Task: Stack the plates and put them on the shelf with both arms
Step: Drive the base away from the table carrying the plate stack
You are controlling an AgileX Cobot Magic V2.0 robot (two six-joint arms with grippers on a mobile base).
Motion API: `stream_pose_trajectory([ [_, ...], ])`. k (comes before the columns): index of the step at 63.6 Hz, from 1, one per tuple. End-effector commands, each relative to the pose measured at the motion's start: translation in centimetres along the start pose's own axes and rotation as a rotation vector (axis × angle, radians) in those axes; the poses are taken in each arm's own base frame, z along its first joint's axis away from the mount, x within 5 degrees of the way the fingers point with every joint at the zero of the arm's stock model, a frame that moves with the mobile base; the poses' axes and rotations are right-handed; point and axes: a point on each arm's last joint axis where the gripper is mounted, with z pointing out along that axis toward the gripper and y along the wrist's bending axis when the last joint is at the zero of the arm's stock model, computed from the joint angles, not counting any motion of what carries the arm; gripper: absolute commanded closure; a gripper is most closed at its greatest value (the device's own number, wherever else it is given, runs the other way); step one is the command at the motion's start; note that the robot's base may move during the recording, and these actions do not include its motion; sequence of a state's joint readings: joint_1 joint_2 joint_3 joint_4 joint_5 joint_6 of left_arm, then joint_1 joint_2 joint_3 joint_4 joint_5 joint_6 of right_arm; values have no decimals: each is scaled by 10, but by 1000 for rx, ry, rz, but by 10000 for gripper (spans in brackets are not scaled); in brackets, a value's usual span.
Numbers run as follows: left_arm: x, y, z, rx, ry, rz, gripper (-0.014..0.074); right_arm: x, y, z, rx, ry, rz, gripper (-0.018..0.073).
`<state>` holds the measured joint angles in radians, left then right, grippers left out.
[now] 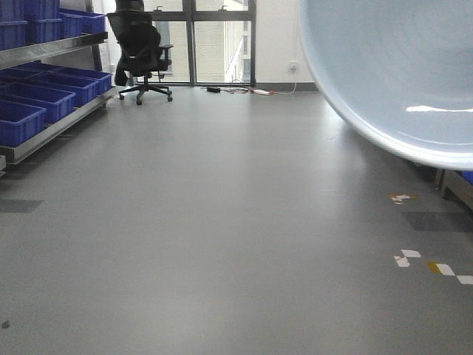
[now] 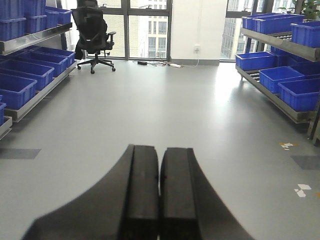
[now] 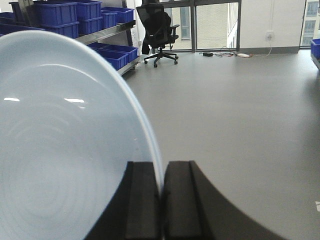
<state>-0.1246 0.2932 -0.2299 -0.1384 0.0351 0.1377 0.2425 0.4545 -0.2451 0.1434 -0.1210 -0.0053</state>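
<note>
Plainly, a round, shallow, pale bluish-white glossy plate [image 3: 65, 150] is up in the air, pinched by its rim in the right gripper [image 3: 163, 172], whose black jaws are clenched on the thin edge. The plate stands on edge with its faintly ringed hollow face turned toward the wrist camera. A rim grasp is probably used because so flat a dish offers nothing else to hold. It leaves the whole disc hanging to one side of the jaws, so I judge it liable to swing or slip. In the front view the plate fills the upper right corner, close to the lens, which suggests the right arm is lifted and reaching forward, roughly level. Only one plate shows, so stacking looks not yet done.

The left gripper [image 2: 160, 157] has its jaws pressed together on nothing. Its arm also points forward and level, with no plate in its view.

Below the plate lies bare grey floor [image 1: 222, 222]. Far beyond the plate stands a black office chair [image 1: 142, 52]. Left of the plate run steel racks [image 1: 55, 50] loaded with blue plastic crates [image 1: 37, 100].
</note>
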Motion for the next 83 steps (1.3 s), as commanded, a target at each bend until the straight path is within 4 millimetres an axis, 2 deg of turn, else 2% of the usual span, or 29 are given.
stream_pose_trajectory([
  [1,-17,1,-1,-12,-104,-10,516,-20,1,-1,3,-137,-2,510],
  [83,-17,1,-1,-12,-104,-10,516,-20,1,-1,3,-137,-2,510],
])
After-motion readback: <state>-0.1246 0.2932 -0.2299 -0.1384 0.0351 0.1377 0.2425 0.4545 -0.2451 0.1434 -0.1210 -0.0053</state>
